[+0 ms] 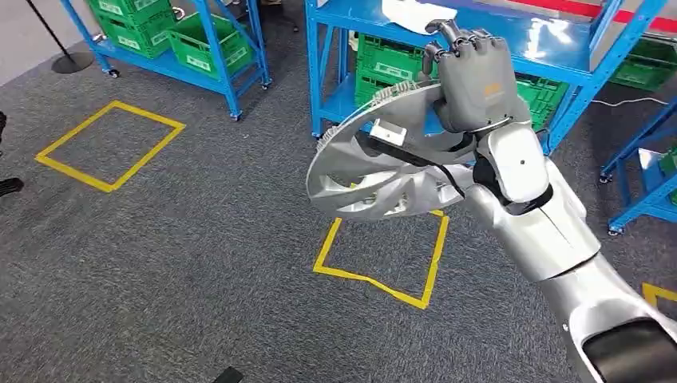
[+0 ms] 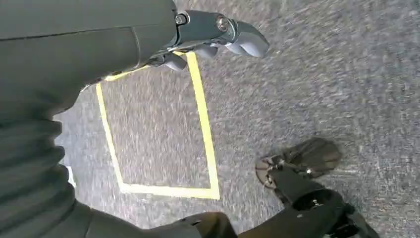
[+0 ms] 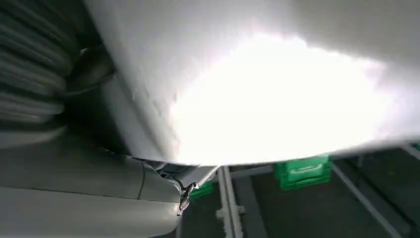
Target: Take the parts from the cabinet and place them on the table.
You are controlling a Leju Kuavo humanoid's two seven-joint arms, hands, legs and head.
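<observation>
over on the left we see a blue rack [image 1: 209, 49] stacked with green crates [image 1: 132, 20], and a yellow taped square [image 1: 110, 145] on the grey carpet [image 1: 199, 263]. our left robot hand [image 2: 218, 37] hangs low over another taped outline, holding nothing, its fingers loosely curled. moving toward the middle, the silver wheel cover [image 1: 383, 167] is up in the air above a yellow floor marking [image 1: 383, 263], tilted, with a small white tag on its face. our right robot hand [image 1: 471, 76] grips it at the upper rim, fingers wrapped over the edge. in the right wrist view the part is a bright overexposed surface [image 3: 277, 94] close to the camera. behind it stands a blue shelf unit [image 1: 551, 48] with more green crates [image 1: 391, 60].
</observation>
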